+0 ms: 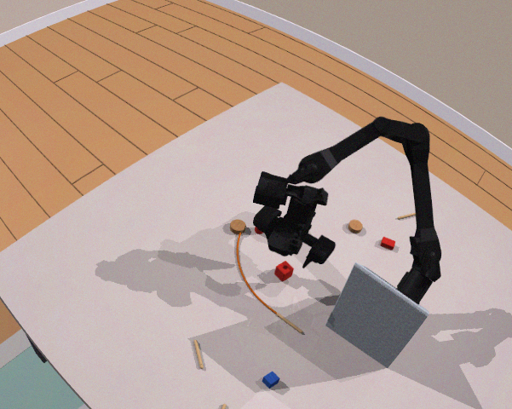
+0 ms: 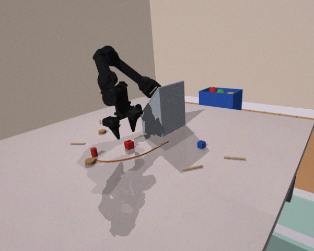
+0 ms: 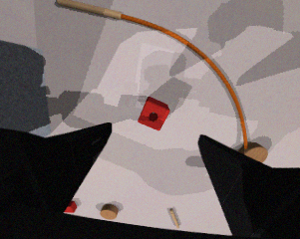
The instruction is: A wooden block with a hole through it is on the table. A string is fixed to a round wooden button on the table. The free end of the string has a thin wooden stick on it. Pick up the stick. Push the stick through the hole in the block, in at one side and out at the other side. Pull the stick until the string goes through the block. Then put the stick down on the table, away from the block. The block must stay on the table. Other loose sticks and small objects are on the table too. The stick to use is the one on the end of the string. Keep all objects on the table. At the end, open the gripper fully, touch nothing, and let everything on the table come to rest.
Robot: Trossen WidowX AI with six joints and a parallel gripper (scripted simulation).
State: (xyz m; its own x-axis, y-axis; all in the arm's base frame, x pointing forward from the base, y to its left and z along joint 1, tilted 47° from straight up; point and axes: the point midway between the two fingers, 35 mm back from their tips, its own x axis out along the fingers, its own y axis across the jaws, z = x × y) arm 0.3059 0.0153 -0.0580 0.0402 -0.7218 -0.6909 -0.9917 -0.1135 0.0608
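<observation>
The red block with a hole (image 1: 284,271) (image 2: 129,145) (image 3: 153,114) stands on the table; a dark hole shows in its top in the top view. An orange string (image 1: 256,295) (image 2: 144,153) (image 3: 187,44) curves around the block from a round wooden button (image 1: 237,226) (image 2: 90,161) (image 3: 255,152). The thin stick (image 1: 290,324) (image 2: 162,144) (image 3: 85,8) at its free end lies on the table, outside the block. My gripper (image 2: 126,135) (image 3: 154,132) is wide open and empty, pointing down above the table near the block. One fingertip is hidden in the top view.
A grey wedge (image 1: 376,314) (image 2: 171,107) (image 3: 15,87) stands near the arm base. A red cylinder (image 1: 258,229) (image 2: 94,152) stands beside the string's button. Also around are a second button (image 1: 354,226) (image 3: 109,211), a red brick (image 1: 388,243), a blue cube (image 1: 271,379) (image 2: 201,144) and several loose sticks.
</observation>
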